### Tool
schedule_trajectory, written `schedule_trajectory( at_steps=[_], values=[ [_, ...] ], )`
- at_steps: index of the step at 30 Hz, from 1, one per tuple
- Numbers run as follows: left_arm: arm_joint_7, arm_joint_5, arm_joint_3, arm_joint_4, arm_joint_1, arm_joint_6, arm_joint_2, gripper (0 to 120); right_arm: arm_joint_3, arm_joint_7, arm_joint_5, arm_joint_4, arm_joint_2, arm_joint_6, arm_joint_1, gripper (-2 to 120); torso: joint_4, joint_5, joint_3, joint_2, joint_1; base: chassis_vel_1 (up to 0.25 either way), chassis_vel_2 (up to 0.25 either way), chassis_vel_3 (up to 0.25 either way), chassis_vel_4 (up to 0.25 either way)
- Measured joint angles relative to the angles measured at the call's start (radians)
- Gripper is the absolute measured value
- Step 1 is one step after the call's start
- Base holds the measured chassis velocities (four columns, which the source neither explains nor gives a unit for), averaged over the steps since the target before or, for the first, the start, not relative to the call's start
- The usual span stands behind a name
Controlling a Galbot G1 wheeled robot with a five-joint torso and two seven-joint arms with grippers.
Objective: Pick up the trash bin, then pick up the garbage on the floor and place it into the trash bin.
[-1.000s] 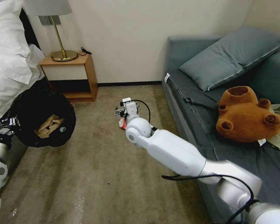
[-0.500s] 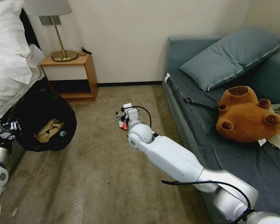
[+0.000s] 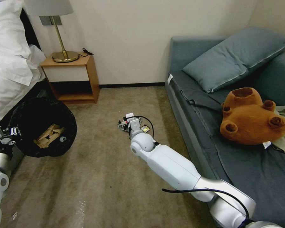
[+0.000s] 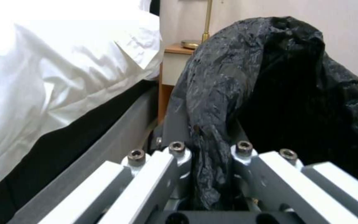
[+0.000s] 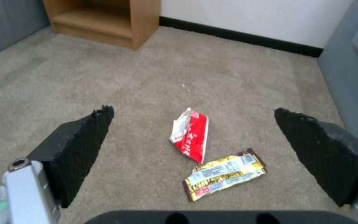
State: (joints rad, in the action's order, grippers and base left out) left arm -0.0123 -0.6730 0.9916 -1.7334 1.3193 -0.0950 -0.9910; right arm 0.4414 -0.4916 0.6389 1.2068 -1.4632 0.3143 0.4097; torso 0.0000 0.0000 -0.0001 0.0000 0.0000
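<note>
The trash bin (image 3: pixel 28 114), lined with a glossy black bag, hangs at the left beside the bed, with my left gripper (image 3: pixel 3 134) shut on its rim. In the left wrist view the left gripper (image 4: pixel 208 147) pinches the crinkled black bag (image 4: pixel 245 77). A crumpled tan paper bag (image 3: pixel 49 135) and a clear bottle (image 3: pixel 62 139) lie inside the bin. My right gripper (image 3: pixel 126 124) is low over the carpet, open. Between its pads (image 5: pixel 84 146) lie a red-white wrapper (image 5: pixel 191 135) and a yellowish-brown snack wrapper (image 5: pixel 224 174), both flat on the floor and untouched. The snack wrapper (image 3: pixel 145 129) peeks out beside the wrist.
A wooden nightstand (image 3: pixel 74 76) with a brass lamp (image 3: pixel 64 55) stands at the back wall. The bed (image 3: pixel 9 63) is at the left. A grey sofa (image 3: pixel 212 126) with a pillow and a brown plush bear (image 3: pixel 250 115) runs along the right. Open carpet (image 3: pixel 95 177) lies in front.
My right gripper has moved lower over the floor; the snack wrapper now shows beside it. The held bin has sunk slightly.
</note>
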Motion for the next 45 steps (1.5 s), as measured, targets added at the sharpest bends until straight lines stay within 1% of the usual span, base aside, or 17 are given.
schedule_trajectory(
  at_steps=[3, 9, 22, 28, 38, 45],
  values=[
    [0.000, 0.000, 0.001, -0.008, 0.008, 0.000, 0.004, 5, -0.001, 0.011, 0.000, -0.002, 0.007, -0.018, -0.001, 100, 0.0001, 0.0000, 0.000, 0.000, 0.000, 0.000, 0.000, 0.000, 0.000],
    [0.000, -0.002, 0.001, -0.018, 0.007, -0.001, 0.012, 5, 0.001, 0.015, 0.000, -0.002, 0.012, -0.026, 0.002, 100, 0.0000, 0.0000, 0.000, 0.000, 0.000, 0.000, 0.000, 0.000, 0.000],
    [0.000, 0.004, 0.001, -0.024, 0.024, -0.001, 0.002, 5, 0.001, 0.024, -0.014, -0.025, 0.001, -0.038, 0.004, 100, 0.0000, 0.0000, 0.000, 0.000, 0.000, 0.000, 0.000, 0.000, 0.000],
    [-0.005, 0.009, 0.001, -0.011, 0.027, 0.009, -0.005, 5, -0.009, 0.034, -0.042, -0.057, -0.020, -0.051, 0.029, 100, 0.0000, 0.0000, 0.000, 0.000, 0.000, -0.058, 0.064, 0.050, -0.056],
    [-0.013, 0.011, 0.003, 0.006, 0.031, 0.020, -0.007, 5, -0.023, 0.041, -0.064, -0.079, -0.029, -0.058, 0.044, 100, 0.0000, 0.0000, 0.000, 0.000, 0.000, -0.012, 0.009, 0.012, -0.008],
    [-0.019, 0.017, 0.004, 0.014, 0.044, 0.031, -0.018, 5, -0.028, 0.046, -0.080, -0.091, -0.034, -0.063, 0.059, 100, 0.0000, 0.0000, 0.000, 0.000, 0.000, -0.025, 0.031, 0.026, -0.023]
  ],
)
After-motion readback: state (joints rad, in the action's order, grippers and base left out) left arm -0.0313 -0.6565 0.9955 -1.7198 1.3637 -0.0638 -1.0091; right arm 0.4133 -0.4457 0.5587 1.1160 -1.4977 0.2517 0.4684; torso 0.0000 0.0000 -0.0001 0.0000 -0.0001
